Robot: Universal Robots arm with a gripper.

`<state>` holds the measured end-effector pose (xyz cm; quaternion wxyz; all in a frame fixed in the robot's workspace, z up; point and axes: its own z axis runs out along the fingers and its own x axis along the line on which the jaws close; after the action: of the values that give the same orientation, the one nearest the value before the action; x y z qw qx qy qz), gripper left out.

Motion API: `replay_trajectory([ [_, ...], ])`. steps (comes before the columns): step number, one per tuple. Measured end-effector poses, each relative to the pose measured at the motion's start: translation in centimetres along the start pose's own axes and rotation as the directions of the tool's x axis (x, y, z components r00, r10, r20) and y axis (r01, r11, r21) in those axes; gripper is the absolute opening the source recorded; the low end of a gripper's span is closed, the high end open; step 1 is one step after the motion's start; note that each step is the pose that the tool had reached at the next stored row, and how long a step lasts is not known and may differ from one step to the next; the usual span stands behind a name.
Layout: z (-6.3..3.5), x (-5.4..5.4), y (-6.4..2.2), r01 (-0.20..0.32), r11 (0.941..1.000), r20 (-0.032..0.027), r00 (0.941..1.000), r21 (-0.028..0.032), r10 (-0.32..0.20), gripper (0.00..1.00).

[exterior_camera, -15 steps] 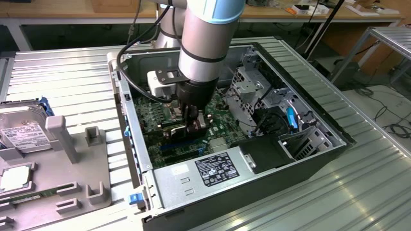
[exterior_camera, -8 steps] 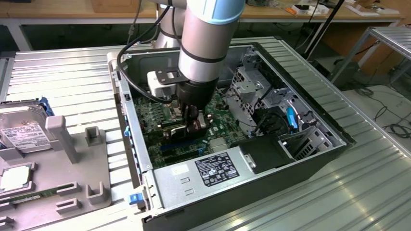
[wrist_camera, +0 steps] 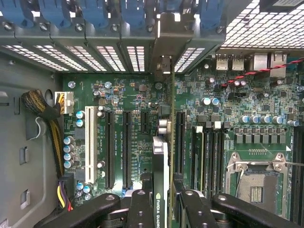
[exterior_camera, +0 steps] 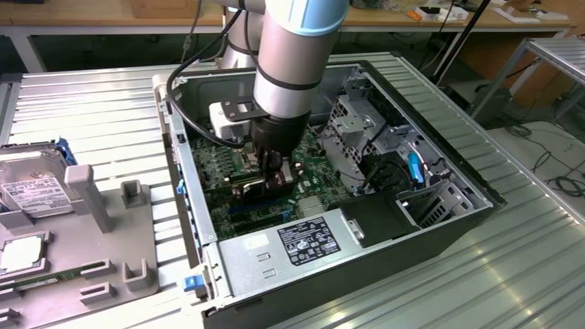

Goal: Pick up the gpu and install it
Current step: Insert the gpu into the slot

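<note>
While the gripper pinches the gpu edge-on inside the computer case, just above the motherboard, installation is under way, calling, I judge, for alignment with a slot.

The computer case is sheet metal, grey and matt outside, bare and silvery inside, with perforated metal grilles along its back wall. The motherboard is a glossy green circuit board with black plastic slots and one white plastic slot. The gpu, seen edge-on, has a green board edge and a dull silver metal bracket. The gripper has matt black fingers with round screw heads. The arm is smooth brushed silver metal with a pale blue plastic cap. The table is ribbed, shiny aluminium. The hard drive is silver metal with a white paper label.
</note>
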<state>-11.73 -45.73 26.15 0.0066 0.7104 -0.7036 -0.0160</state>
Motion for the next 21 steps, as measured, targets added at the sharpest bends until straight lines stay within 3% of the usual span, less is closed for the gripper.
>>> replay_trajectory([
  [9,0.29,0.0,0.02,0.0,1.0,0.0009,1.0,0.0002,0.0,0.28],
  [12,0.26,0.0,-0.01,0.0,1.0,0.0,1.0,0.0001,0.0,0.46],
  [13,0.26,0.0,-0.01,0.0,1.0,0.0,1.0,0.0002,0.0,0.46],
  [15,0.25,0.0,-0.01,0.0,1.0,0.0001,1.0,0.0002,0.0,0.58],
  [16,0.14,0.0,0.0,0.0,1.0,-0.0004,1.0,-0.0001,0.0,0.58],
  [17,-0.07,0.0,0.01,0.0,1.0,-0.0002,1.0,0.0,0.0,0.58],
  [20,-2.36,0.0,0.08,0.0,1.0,-0.0001,1.0,0.0,0.0,0.58],
  [21,-2.34,0.0,0.07,0.0,1.0,0.0004,1.0,0.0005,0.0,0.58],
])
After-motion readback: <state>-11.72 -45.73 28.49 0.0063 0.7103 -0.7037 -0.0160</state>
